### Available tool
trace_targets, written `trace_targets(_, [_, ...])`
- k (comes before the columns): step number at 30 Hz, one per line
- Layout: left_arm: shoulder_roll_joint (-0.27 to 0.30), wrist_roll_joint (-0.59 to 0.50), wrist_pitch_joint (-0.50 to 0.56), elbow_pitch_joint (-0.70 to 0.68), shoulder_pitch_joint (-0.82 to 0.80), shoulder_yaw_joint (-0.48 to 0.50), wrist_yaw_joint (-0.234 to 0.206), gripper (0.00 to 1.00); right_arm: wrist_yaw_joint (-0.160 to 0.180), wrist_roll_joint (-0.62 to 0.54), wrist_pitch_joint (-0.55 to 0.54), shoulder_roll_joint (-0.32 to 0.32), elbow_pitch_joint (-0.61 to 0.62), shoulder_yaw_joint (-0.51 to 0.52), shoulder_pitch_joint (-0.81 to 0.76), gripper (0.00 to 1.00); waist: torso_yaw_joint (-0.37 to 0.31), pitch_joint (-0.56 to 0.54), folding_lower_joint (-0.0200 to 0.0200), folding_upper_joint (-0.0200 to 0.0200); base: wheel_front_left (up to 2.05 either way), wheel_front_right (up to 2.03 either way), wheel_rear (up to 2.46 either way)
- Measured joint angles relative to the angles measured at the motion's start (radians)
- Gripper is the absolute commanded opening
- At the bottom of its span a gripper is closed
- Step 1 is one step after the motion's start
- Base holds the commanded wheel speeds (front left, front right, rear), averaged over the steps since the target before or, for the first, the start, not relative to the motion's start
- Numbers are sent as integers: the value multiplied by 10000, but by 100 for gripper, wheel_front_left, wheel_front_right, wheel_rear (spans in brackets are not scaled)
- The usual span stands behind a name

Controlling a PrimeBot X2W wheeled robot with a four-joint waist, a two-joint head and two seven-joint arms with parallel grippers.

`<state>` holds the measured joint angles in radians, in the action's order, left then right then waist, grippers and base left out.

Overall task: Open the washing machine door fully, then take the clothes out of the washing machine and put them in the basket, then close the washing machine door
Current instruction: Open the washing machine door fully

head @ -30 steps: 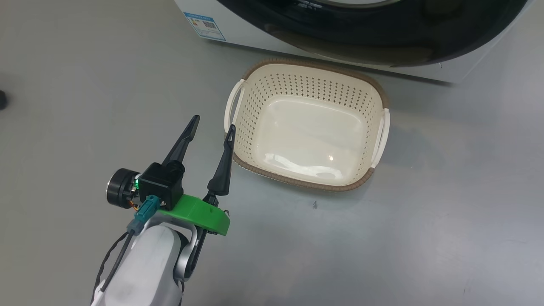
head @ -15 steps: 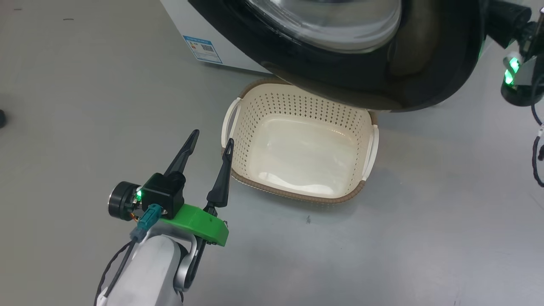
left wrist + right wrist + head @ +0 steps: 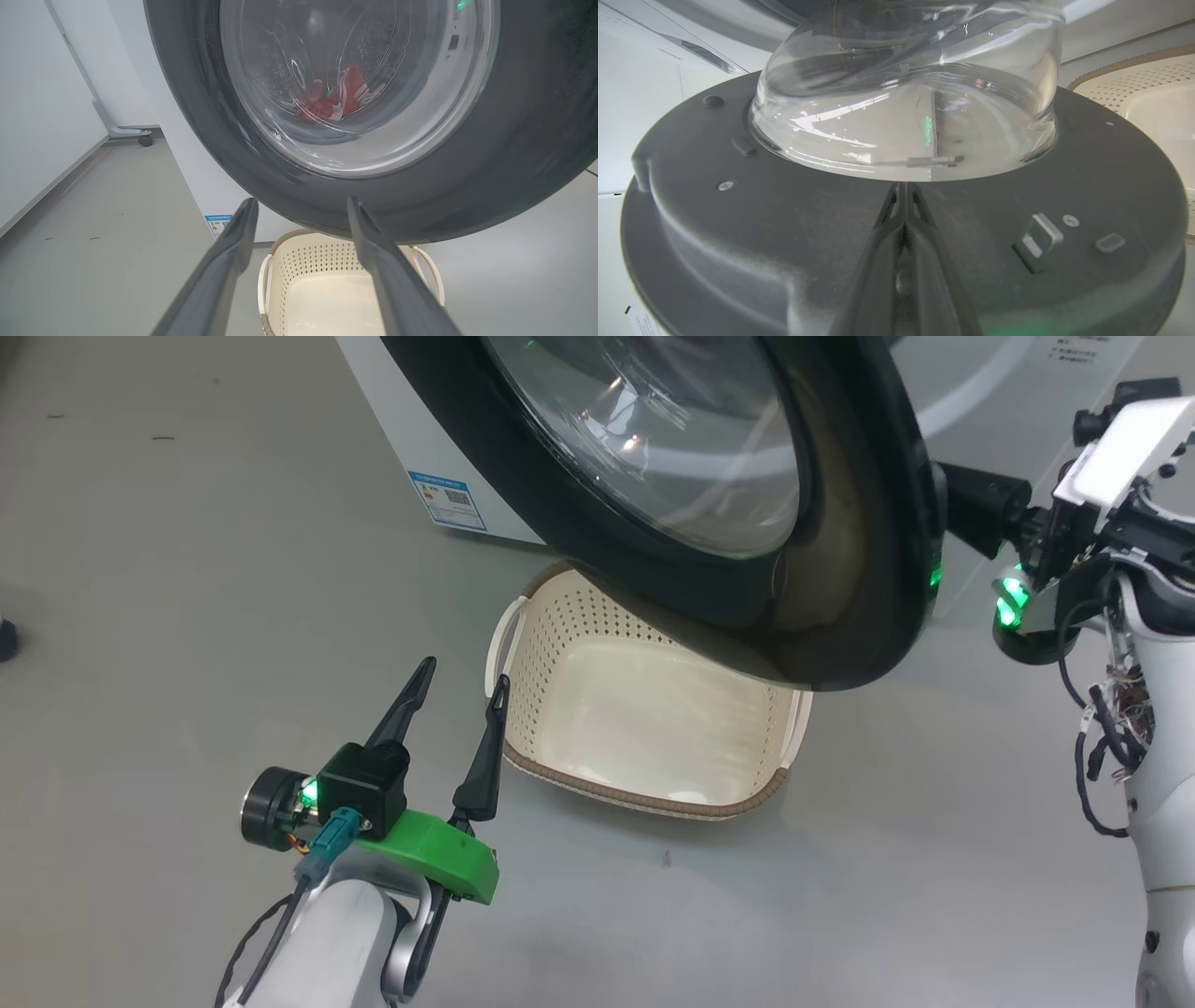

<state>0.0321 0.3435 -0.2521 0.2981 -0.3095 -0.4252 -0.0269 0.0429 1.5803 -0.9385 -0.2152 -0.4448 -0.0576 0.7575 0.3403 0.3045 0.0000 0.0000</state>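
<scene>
- Glare on the glass of the washing machine door point(image 3: 868, 616) blurs the clothes point(image 3: 334, 98). You see them only as a red and white heap low inside the washing machine point(image 3: 429, 448).
- The door stands part open and hides the far half of the basket point(image 3: 569, 644).
- You have bare floor point(image 3: 187, 569) left of the basket and on its near side.
- Your left gripper point(image 3: 466, 670) is spread and empty, just beside the basket's left rim and well apart from the clothes.
- Your right gripper point(image 3: 905, 186) has its fingers pressed together, tips at the door's inner face below the glass bowl.
</scene>
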Motion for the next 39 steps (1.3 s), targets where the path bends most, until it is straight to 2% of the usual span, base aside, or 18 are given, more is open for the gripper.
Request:
trace_targets(19, [12, -111, 0, 449, 646, 15, -2, 100, -416, 253, -215, 1127, 660, -694, -2050, 0, 425, -1394, 0, 0, 0, 0, 0])
trace_targets(29, [33, -127, 0, 604, 986, 73, -42, 100, -537, 301, -207, 1289, 961, -1158, -2825, 0, 844, -2014, -1, 0, 0, 0, 0])
trace_targets(39, [117, -128, 0, 662, 1160, 65, -42, 100, -518, 384, -12, 1486, 1267, -1593, -3354, 0, 1314, -2367, -1, 0, 0, 0, 0])
